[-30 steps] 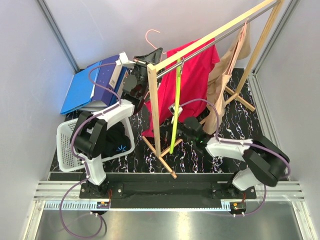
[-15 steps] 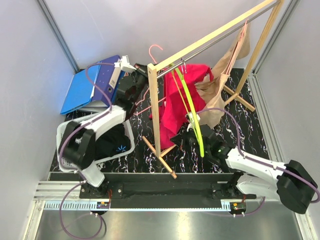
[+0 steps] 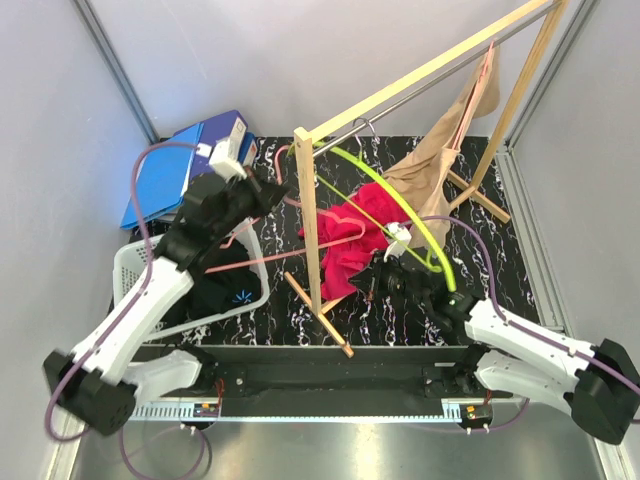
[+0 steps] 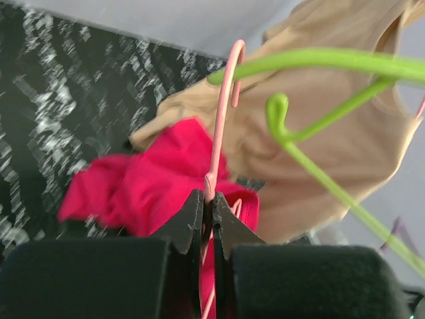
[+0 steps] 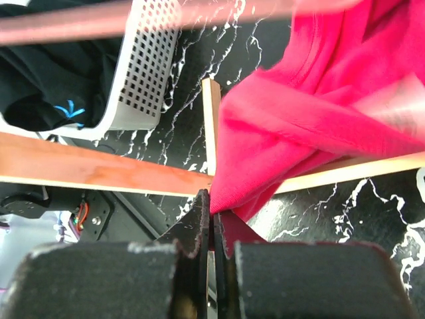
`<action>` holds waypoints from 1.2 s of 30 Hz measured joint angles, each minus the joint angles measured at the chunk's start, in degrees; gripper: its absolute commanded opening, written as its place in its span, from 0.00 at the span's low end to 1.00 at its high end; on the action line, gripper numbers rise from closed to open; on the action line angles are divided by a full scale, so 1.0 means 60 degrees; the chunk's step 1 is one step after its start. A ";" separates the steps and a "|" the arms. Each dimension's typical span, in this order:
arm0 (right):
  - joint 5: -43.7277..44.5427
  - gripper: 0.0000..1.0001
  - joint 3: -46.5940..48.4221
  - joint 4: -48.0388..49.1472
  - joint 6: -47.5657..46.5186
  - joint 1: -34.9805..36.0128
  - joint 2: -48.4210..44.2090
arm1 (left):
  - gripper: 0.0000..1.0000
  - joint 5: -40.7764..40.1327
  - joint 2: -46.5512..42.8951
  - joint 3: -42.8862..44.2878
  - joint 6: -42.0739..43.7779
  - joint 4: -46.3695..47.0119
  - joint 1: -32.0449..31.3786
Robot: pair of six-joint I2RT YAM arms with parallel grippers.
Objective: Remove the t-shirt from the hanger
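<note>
The red t-shirt hangs bunched low beside the wooden rack post, off the rail. My left gripper is shut on the thin pink hanger, just below its hook. The hanger's right end is out of the red cloth. In the left wrist view the t-shirt lies behind my closed left gripper. My right gripper is shut on the t-shirt's lower edge. The right wrist view shows the cloth pinched at the right gripper.
A lime green hanger swings from the metal rail, close above my right wrist. A beige garment hangs further right. A white basket with black clothing stands at the left, a blue box behind it. The rack's wooden foot crosses below.
The t-shirt has come down off the pink hanger and bunched low. My left gripper pulled the pink hanger left and down. My right arm drew the cloth right, and the green hanger swung up.
</note>
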 measured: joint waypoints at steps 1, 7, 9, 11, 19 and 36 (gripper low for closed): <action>0.0000 0.00 0.0033 -0.0138 0.0011 0.0000 -0.0149 | 0.00 -0.0062 -0.0404 -0.0131 0.0175 -0.0495 0.0011; 0.0000 0.00 0.0208 -0.0565 0.0062 0.0000 -0.0798 | 0.00 -0.0805 -0.2339 -0.0237 0.1013 -0.2903 0.0051; 0.0000 0.00 0.0211 -0.0678 0.0062 0.0000 -0.0827 | 0.00 -0.1071 -0.2743 -0.0237 0.1198 -0.3424 0.0058; 0.0000 0.00 0.0215 -0.0929 0.0062 0.0000 -0.0827 | 0.00 -0.1490 -0.3217 -0.0237 0.1351 -0.4113 0.0076; 0.0011 0.03 0.0255 -0.1475 0.0124 0.0000 -0.0911 | 0.00 -0.3366 -0.4036 0.0466 0.1457 -0.6102 0.0095; -0.0044 0.93 0.0933 -0.2605 0.0474 -0.0233 -0.1770 | 0.00 -0.1453 -0.1537 0.2091 0.1956 -0.5206 0.1905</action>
